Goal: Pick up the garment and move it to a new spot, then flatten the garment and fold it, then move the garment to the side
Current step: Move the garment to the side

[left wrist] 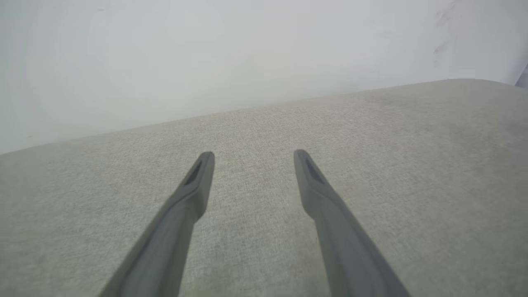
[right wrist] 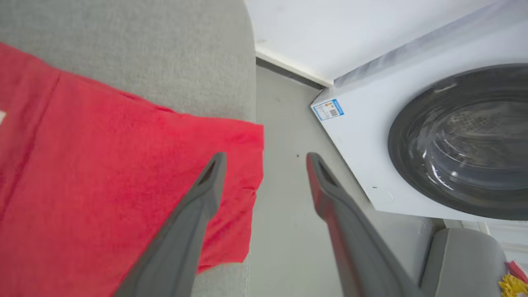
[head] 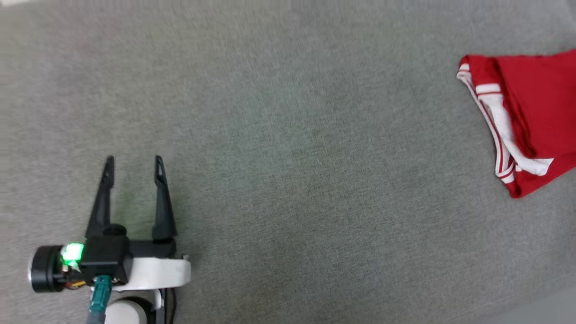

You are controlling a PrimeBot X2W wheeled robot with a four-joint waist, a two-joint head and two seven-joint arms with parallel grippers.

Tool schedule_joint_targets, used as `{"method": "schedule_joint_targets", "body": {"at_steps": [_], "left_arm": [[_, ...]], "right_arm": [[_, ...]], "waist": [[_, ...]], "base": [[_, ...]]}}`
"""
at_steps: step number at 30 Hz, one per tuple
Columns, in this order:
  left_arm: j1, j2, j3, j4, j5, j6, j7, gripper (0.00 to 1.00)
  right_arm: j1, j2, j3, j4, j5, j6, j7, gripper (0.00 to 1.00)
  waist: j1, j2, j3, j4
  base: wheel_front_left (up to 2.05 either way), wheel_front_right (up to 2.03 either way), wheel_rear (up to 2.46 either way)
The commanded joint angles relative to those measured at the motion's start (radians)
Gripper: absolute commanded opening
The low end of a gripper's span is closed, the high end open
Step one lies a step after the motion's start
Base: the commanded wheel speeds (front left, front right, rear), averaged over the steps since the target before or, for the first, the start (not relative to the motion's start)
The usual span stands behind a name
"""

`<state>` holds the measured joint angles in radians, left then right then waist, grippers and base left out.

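Holds the left gripper [head: 134, 162] [left wrist: 253, 156] wide open, gripping nothing, above the grey fabric surface [head: 288, 135]. Holds the right gripper [right wrist: 266, 157] open too, empty, half above the garment [right wrist: 103, 165] [head: 540, 99], half over the floor [right wrist: 280, 231]. Finds the garment lying folded at the surface's right edge, corner overhanging, well apart from the left gripper. Faces a white washing machine [right wrist: 371, 136] beyond.

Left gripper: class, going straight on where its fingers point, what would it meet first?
The left gripper would probably meet the pale wall first, passing above the grey surface; depth is unclear.
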<state>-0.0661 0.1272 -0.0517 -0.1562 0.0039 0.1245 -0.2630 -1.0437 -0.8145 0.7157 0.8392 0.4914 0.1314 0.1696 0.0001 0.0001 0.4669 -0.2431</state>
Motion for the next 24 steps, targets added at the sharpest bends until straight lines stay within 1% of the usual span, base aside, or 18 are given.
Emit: {"method": "schedule_joint_targets", "body": {"at_steps": [1,5,6,7,8,10,12,13,15,19,21,24], "left_arm": [[0.018,-0.005,-0.004,0.006,-0.007,0.005,-0.002,1.00],[0.055,-0.023,-0.013,0.010,-0.016,0.017,-0.002,1.00],[0.055,-0.023,-0.013,0.010,-0.016,0.017,-0.002,1.00],[0.075,-0.029,-0.014,0.013,-0.023,0.023,-0.002,1.00],[0.075,-0.029,-0.014,0.013,-0.023,0.023,-0.002,1.00],[0.095,-0.033,-0.016,0.016,-0.025,0.023,-0.002,1.00],[0.114,-0.038,-0.017,0.018,-0.030,0.025,-0.002,1.00],[0.124,-0.039,-0.017,0.019,-0.031,0.028,-0.002,1.00],[0.139,-0.045,-0.016,0.019,-0.033,0.033,-0.002,1.00],[0.169,-0.054,-0.016,0.026,-0.042,0.033,-0.002,1.00],[0.181,-0.057,-0.014,0.032,-0.045,0.033,-0.002,1.00],[0.194,-0.060,-0.015,0.044,-0.050,0.028,-0.002,1.00]], "right_arm": [[-0.015,0.021,-0.021,0.016,-0.032,-0.001,-0.055,1.00],[-0.021,0.076,-0.105,0.044,-0.122,-0.001,-0.249,1.00],[-0.021,0.076,-0.105,0.044,-0.122,-0.001,-0.249,1.00],[-0.016,0.109,-0.163,0.053,-0.169,-0.001,-0.352,1.00],[-0.016,0.109,-0.163,0.053,-0.169,-0.001,-0.352,1.00],[0.009,0.158,-0.231,0.048,-0.204,-0.001,-0.408,1.00],[0.037,0.197,-0.297,0.012,-0.255,-0.001,-0.430,1.00],[0.052,0.217,-0.336,-0.020,-0.276,-0.001,-0.434,1.00],[0.108,0.269,-0.422,-0.136,-0.313,-0.001,-0.435,1.00],[0.280,0.383,-0.574,-0.365,-0.360,-0.001,-0.434,1.00],[0.361,0.442,-0.616,-0.462,-0.380,-0.001,-0.434,1.00],[0.488,0.517,-0.640,-0.569,-0.398,-0.001,-0.434,1.00]], "waist": [[-0.0001,-0.0001,-0.065,0.023],[-0.0001,-0.0001,-0.131,0.050],[-0.0001,-0.0001,-0.131,0.050],[-0.0001,-0.0001,-0.161,0.063],[-0.0001,-0.0001,-0.161,0.063],[-0.0001,-0.0001,-0.192,0.077],[-0.0001,-0.0001,-0.220,0.093],[-0.0001,-0.0001,-0.232,0.100],[-0.0001,-0.0001,-0.254,0.115],[-0.0001,-0.0001,-0.295,0.145],[-0.0001,-0.0001,-0.314,0.159],[-0.0001,-0.0001,-0.340,0.179]], "base": [[0.00,0.00,0.00],[0.00,0.00,0.00],[0.00,0.00,0.00],[0.00,0.00,0.00],[0.00,0.00,0.00],[0.00,0.00,0.00],[0.00,0.00,0.00],[0.00,0.00,0.00],[0.00,0.00,0.00],[0.00,0.00,0.00],[0.00,0.00,0.00],[0.00,0.00,0.00]]}}
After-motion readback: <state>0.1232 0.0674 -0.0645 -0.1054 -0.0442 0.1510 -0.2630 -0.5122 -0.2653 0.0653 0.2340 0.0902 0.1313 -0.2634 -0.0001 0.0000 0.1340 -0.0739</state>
